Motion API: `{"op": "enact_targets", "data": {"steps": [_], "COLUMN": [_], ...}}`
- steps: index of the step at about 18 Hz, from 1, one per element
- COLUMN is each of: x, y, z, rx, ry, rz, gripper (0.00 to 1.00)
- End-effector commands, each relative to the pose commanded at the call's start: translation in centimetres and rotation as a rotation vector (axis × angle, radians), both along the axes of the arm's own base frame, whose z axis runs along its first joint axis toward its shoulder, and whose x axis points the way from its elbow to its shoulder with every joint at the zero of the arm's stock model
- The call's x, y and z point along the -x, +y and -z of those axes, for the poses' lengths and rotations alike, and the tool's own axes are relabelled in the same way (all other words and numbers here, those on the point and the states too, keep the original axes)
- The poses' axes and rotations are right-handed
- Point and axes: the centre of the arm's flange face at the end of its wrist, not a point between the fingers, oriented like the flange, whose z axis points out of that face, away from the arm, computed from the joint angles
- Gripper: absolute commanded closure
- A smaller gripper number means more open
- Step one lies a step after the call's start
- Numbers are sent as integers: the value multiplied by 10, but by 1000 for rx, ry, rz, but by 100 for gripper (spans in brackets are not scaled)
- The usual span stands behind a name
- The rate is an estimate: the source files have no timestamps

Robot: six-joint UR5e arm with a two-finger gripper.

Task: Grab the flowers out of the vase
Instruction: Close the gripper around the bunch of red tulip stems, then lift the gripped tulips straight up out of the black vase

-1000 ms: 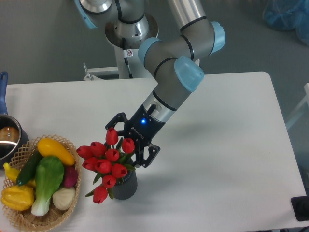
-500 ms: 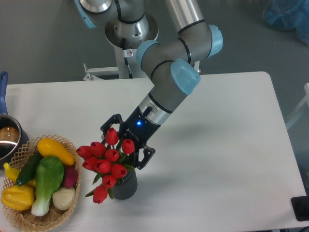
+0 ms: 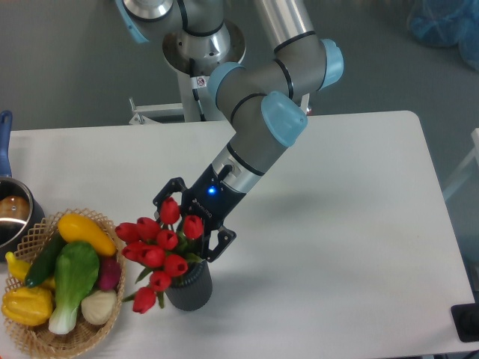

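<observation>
Gripper (image 3: 188,229) spread wide around the flowers (image 3: 159,250) above the vase (image 3: 190,287), grasping nothing.

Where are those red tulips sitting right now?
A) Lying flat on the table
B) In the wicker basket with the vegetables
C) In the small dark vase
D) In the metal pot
C: the flowers rise out of the vase, the gripper around them.

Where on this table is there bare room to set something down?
The table's right half, from the arm to the right edge, is bare, as is the back-left strip. It is crowded front left: basket, pot, vase, flowers and hand.
</observation>
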Motion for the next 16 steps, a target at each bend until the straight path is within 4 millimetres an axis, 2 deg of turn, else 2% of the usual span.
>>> {"op": "enact_targets", "data": {"steps": [1,2,3,4,11,13,16], "x": [0,0,0,0,4,6,8], "y": [0,0,0,0,2,3,2], "z": [-1,-1,-1,-1,-5,-9,-9], "rx": [0,0,0,0,-7,-10,-10], "ry": [2,2,2,2,8,10,11], "rz": [0,0,0,0,-2,-8,-10], "gripper": [30,40,53,60,60,66,67]}}
